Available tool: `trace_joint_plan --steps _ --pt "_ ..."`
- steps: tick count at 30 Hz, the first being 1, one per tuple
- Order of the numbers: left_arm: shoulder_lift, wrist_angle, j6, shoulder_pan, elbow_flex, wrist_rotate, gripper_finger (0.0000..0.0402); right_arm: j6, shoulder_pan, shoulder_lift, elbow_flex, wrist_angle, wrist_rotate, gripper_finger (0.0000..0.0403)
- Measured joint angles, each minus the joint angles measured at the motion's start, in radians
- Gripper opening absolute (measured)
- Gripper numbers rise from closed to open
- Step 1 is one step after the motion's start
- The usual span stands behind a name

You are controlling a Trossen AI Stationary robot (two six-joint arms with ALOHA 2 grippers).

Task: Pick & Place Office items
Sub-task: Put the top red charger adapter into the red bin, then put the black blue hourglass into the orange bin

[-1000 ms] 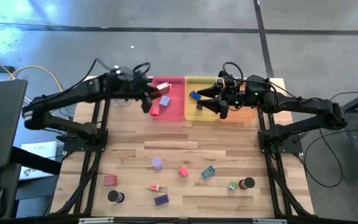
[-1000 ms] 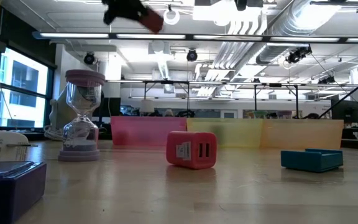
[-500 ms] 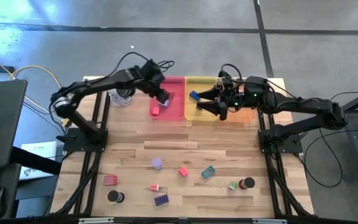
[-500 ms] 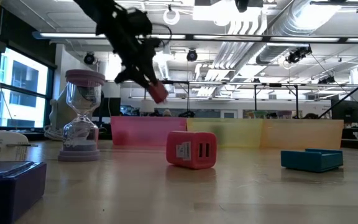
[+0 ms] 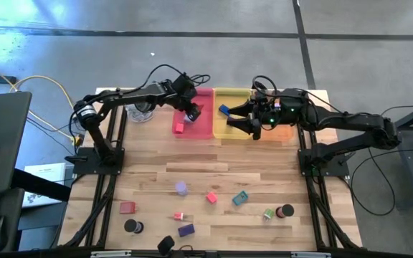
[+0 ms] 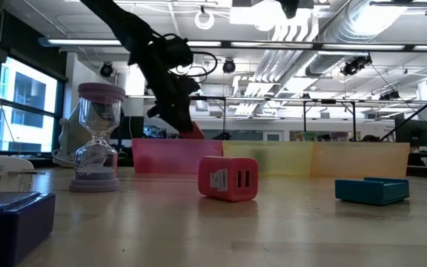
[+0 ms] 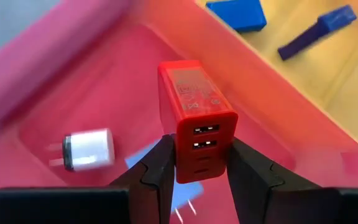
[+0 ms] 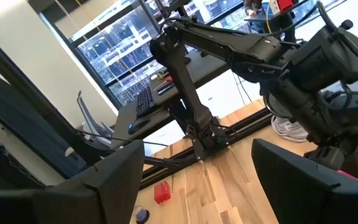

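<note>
Holding the red charger block (image 7: 197, 118) pinched in my left gripper (image 7: 197, 171) jaws, low over the pink tray (image 5: 208, 120). Placing step, I reckon: next I ease down and let go, clear of the white plug (image 7: 89, 149). Right gripper (image 5: 244, 118) hangs over the yellow tray (image 5: 228, 127), jaws spread, empty.

No text, brand or number can be read. The red charger block (image 7: 196, 121) held in the left wrist view carries faint embossed marks on its top face, too blurred to make out. The red charger (image 6: 228, 178) in the low view bears a small white label, also illegible.
</note>
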Motion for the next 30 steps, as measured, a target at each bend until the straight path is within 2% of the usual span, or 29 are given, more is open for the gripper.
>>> trace_joint_plan --steps 2,8,14,23,30 --pt "0.002 0.023 0.02 0.0 0.0 -0.007 0.0107 -0.002 0.0 0.0 0.0 0.0 0.0 0.0286" --pt "0.044 0.125 0.018 -0.01 0.001 -0.119 0.0115 -0.004 0.0 0.0 0.0 -0.009 0.0 0.0286" --pt "0.116 0.159 -0.027 -0.01 0.001 -0.113 0.0153 -0.007 0.0 0.0 0.0 -0.039 0.015 0.0286" --pt "0.147 0.189 -0.061 -0.01 0.0 -0.12 0.016 -0.007 0.0 0.0 0.0 -0.047 0.023 0.0286" --pt "0.11 0.147 -0.014 -0.014 0.011 -0.067 0.0161 -0.02 0.0 0.0 0.0 -0.045 0.025 0.0286"
